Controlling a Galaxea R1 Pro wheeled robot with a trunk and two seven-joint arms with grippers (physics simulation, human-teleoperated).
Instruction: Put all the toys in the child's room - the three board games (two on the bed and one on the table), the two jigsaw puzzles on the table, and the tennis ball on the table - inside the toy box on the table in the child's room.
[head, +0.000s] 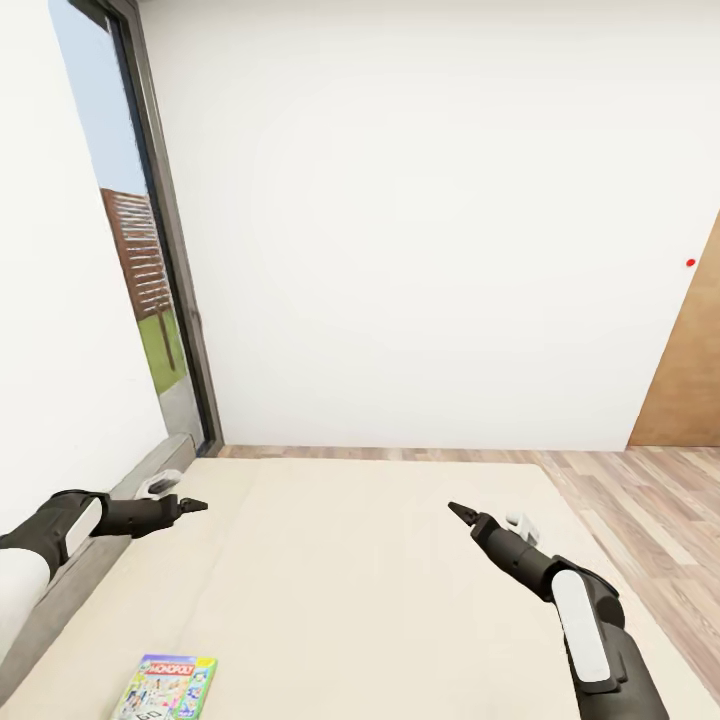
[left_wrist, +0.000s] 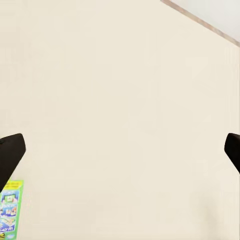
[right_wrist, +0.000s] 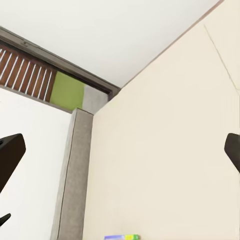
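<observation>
Low single bed (head: 380, 580) w/ plain beige mattress takes up the lower part of the head view, its low grey headboard (head: 100, 540) running along the left edge against a white wall. One board game (head: 165, 688), a thin flat box w/ yellow-green cover and big letters, lies flat on the mattress near the headboard-side edge, at the near end (partly cut off by the frame). Its cover edge also shows in the left wrist view (left_wrist: 11, 207).

Left gripper (head: 195, 505), dark w/ pointed fingers, hovers over the mattress beside the headboard, above and beyond the game, not touching it; wrist view shows its fingertips (left_wrist: 11, 150) spread wide apart, nothing between. Right gripper (head: 458, 511) hovers over the mattress middle, well apart from the game, fingertips (right_wrist: 10, 155) likewise spread wide, empty.

Tall dark-framed window (head: 150, 250) at the far left corner, wood-plank floor (head: 640, 500) past the bed's right edge, wooden door (head: 690, 370) at far right
</observation>
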